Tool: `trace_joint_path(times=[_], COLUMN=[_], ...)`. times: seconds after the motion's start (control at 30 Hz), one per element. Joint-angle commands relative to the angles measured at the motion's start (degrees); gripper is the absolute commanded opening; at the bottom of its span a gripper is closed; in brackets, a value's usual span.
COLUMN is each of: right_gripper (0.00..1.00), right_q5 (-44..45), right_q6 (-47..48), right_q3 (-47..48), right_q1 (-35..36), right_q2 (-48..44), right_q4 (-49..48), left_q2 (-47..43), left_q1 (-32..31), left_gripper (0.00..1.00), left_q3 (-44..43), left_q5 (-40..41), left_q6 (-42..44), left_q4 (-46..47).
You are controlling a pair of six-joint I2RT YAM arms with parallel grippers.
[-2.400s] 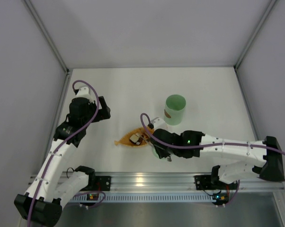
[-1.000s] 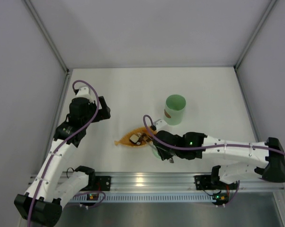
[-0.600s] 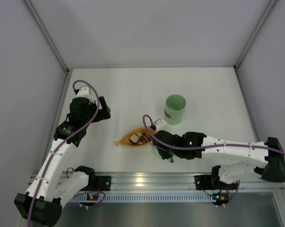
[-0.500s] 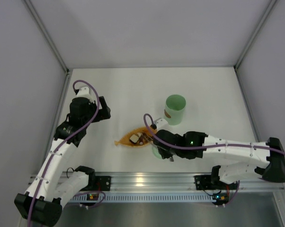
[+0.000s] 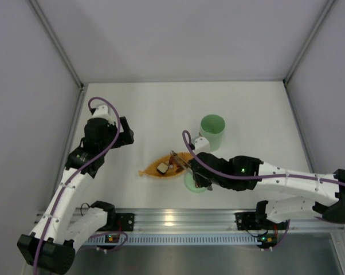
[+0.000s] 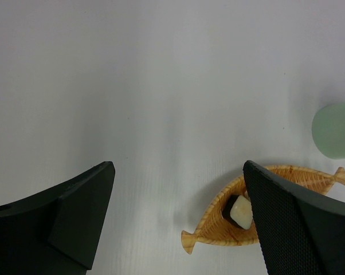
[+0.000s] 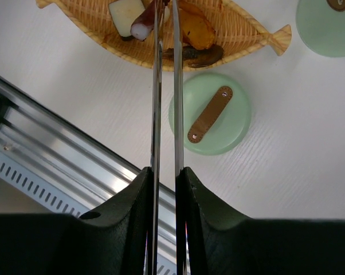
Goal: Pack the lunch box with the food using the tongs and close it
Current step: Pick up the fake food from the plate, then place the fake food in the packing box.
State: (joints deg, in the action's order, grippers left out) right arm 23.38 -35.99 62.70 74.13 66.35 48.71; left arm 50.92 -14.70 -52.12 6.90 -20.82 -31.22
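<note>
My right gripper (image 7: 165, 172) is shut on the slim grey tongs (image 7: 156, 86), squeezing their two arms almost together. The tong tips reach over the orange leaf-shaped dish (image 7: 241, 31), beside a small pink-and-white piece of food (image 7: 141, 27); I cannot tell whether they pinch it. An orange piece (image 7: 195, 28) and a white-and-dark piece (image 6: 241, 211) lie in the dish. The mint-green lunch box (image 5: 212, 132) stands open behind the dish. Its lid (image 7: 210, 114) with the brown handle lies flat near the front. My left gripper (image 6: 178, 217) hangs open at the left, holding nothing.
The aluminium rail (image 5: 172, 219) runs along the near table edge, just below the lid. White walls enclose the table on three sides. In the top view the right arm (image 5: 275, 177) stretches across the front right.
The right gripper has closed tighter on the tongs and drawn right and back, uncovering more of the lid. The left arm has not moved.
</note>
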Motion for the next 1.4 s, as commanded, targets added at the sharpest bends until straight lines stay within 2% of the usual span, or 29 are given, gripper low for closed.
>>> trace_joint_path(times=[0.0, 0.4, 0.57, 0.73, 0.93, 1.37], right_gripper=[0.15, 0.15, 0.15, 0.15, 0.15, 0.16], right_q5=[3.7, 11.1, 14.9, 14.0, 12.2, 8.4], right_q6=[0.3, 1.4, 1.7, 4.5, 7.2, 8.9], right_q3=[3.6, 13.4, 16.1, 15.3, 13.2, 8.0], right_q1=[1.2, -1.6, -4.9, -12.9, -19.1, -23.1], right_q2=[-2.0, -6.5, -8.5, -11.6, -12.7, -12.0], right_q4=[2.5, 11.3, 15.2, 15.2, 13.2, 9.0], left_q2=[-0.1, 0.1, 0.1, 0.1, 0.1, 0.1], left_q1=[0.2, 0.2, 0.2, 0.2, 0.2, 0.2], left_gripper=[0.99, 0.99, 0.99, 0.99, 0.99, 0.99], left_q3=[-0.9, -0.8, -0.9, -0.9, -0.9, -0.9], left_q5=[0.4, 0.3, 0.2, 0.2, 0.2, 0.3], left_q6=[0.8, 0.7, 0.7, 0.7, 0.7, 0.7], left_q4=[1.1, 1.1, 1.0, 1.1, 1.0, 1.1])
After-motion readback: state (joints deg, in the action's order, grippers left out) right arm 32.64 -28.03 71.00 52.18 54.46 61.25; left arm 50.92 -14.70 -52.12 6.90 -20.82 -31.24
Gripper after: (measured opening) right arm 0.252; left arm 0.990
